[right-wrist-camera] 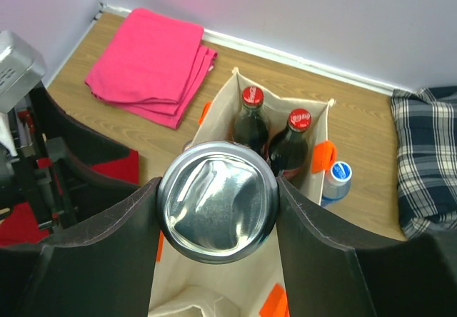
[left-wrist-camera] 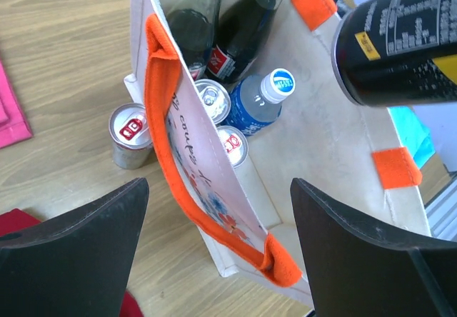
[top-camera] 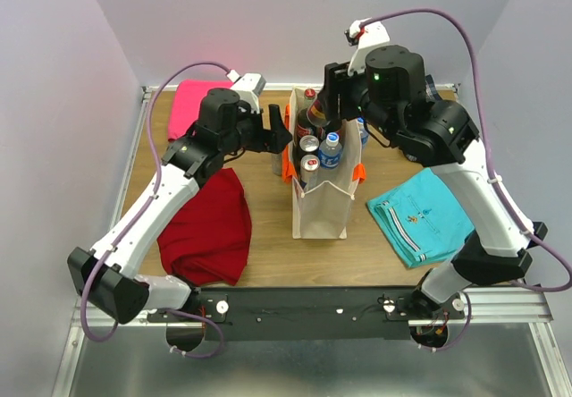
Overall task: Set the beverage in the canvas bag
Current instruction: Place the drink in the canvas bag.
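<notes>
From above, your canvas bag (top-camera: 322, 216) stands upright in the middle of the worktop (top-camera: 268, 263) with its mouth open. Folded cloths lie around it: a red cloth (top-camera: 210, 227) to its left, a pink cloth (top-camera: 192, 106) at the far left, and a teal cloth (top-camera: 420, 214) to its right. Your right fingers (top-camera: 332, 88) hang over the far half of the bag's mouth, and they largely hide what they grip from here. Your left fingers (top-camera: 275, 138) sit just beside the bag's left wall, spread wide and holding nothing.

Through the left wrist camera, those spread fingers frame the bag's near corner and its orange handle strap (left-wrist-camera: 168, 153). The black can (left-wrist-camera: 400, 38) hovers above the mouth, clear of everything below. Inside the bag you already have two dark glass bottles (left-wrist-camera: 235, 38), a blue water bottle (left-wrist-camera: 260, 103) and two cans (left-wrist-camera: 214, 99). One silver can (left-wrist-camera: 132, 135) stands outside on the worktop, just beside the left wall.

Through the right wrist camera, you look past the black can's shiny base, pinched on both sides by the right fingers, straight down into the bag. A capped bottle (right-wrist-camera: 339, 178) seems to stand outside the bag's wall, near a plaid cloth (right-wrist-camera: 421, 160).

By my reading you are well along. The bag is part filled, and this can is above the opening but not yet lowered or let go. That descent and release are left, and perhaps the two drinks outside as well.
</notes>
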